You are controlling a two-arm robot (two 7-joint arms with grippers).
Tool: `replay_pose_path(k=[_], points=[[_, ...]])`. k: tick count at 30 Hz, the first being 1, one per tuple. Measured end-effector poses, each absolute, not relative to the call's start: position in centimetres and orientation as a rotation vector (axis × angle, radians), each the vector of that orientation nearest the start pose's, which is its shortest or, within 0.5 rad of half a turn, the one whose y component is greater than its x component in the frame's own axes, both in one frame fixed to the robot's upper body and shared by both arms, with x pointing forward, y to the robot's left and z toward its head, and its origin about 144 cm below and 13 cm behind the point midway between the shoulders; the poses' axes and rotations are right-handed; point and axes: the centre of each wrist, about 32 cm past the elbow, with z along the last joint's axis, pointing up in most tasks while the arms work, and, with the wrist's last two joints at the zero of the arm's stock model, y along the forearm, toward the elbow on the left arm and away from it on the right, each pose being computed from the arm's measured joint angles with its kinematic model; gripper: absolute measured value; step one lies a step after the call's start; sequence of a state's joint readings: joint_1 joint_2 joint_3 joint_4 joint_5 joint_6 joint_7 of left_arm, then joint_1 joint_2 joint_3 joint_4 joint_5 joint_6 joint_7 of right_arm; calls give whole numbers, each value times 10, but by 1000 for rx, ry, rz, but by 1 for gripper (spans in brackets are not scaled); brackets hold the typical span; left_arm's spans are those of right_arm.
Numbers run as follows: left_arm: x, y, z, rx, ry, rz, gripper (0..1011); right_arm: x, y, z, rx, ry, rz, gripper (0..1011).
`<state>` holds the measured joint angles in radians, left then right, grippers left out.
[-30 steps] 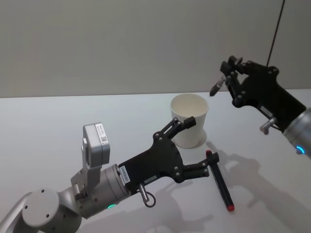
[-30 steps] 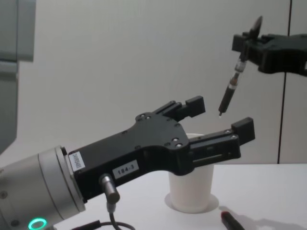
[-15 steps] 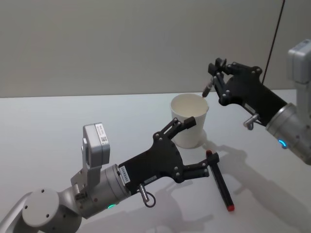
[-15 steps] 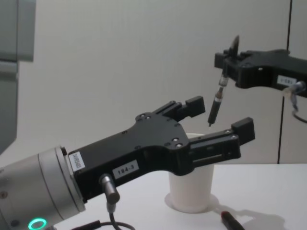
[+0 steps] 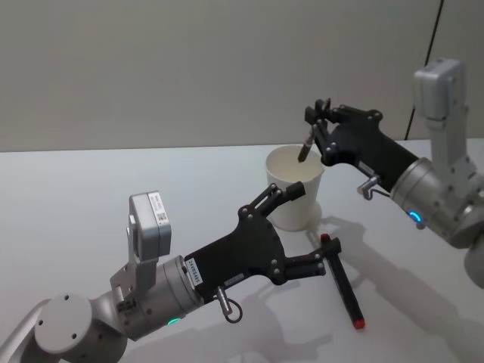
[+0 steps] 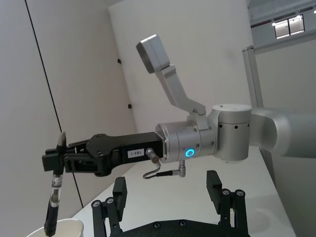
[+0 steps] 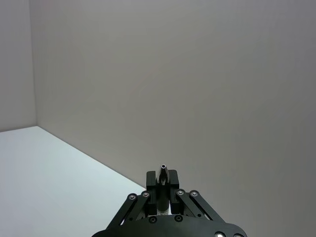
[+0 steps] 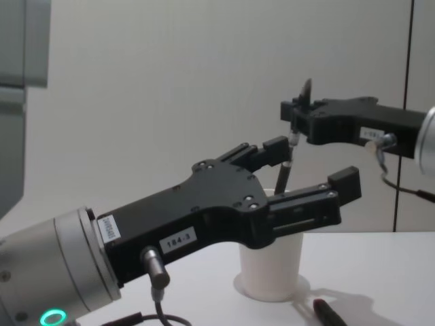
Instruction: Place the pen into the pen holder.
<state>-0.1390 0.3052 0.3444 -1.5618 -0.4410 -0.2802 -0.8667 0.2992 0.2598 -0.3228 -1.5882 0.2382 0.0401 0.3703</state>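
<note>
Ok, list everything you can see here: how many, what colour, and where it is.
pen holder: one, white paper cup, upright on the table.
held pen: one, dark, hanging tip-down at the pen holder's mouth.
lying pen: one, black with red ends, flat on the table, right of the pen holder and nearer the robot.
table: one, pale grey-white.
left gripper: one, black, fingers open, raised in front of the pen holder.
right gripper: one, black, fingers shut on the held pen, above the pen holder.
</note>
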Motion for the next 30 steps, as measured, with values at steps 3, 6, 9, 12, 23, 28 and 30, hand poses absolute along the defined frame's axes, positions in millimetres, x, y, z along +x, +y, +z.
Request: replay_pose_path(k=[3,6,9,12,23,28,30], points=[[481,213,1169,-243,-211,390,1001,524,-198,1235,47,-191,-879,129],[481,213,1169,-243,-211,390,1001,527,-195,1234,41,-175,-872,129],[481,213,1169,-243,-211,390,1001,529,-192,1233,36,-162,-866,129],[481,213,1169,-243,-211,390,1001,531,-190,1232,33,-153,-861,129],[481,213,1169,-243,-211,390,1001,535,-186,1231,27,-134,-850,236],[481,213,1169,-243,-211,390,1001,536,-184,1231,25,-129,-848,368],[481,213,1169,-243,-211,390,1001,536,-184,1231,24,-127,-847,469]])
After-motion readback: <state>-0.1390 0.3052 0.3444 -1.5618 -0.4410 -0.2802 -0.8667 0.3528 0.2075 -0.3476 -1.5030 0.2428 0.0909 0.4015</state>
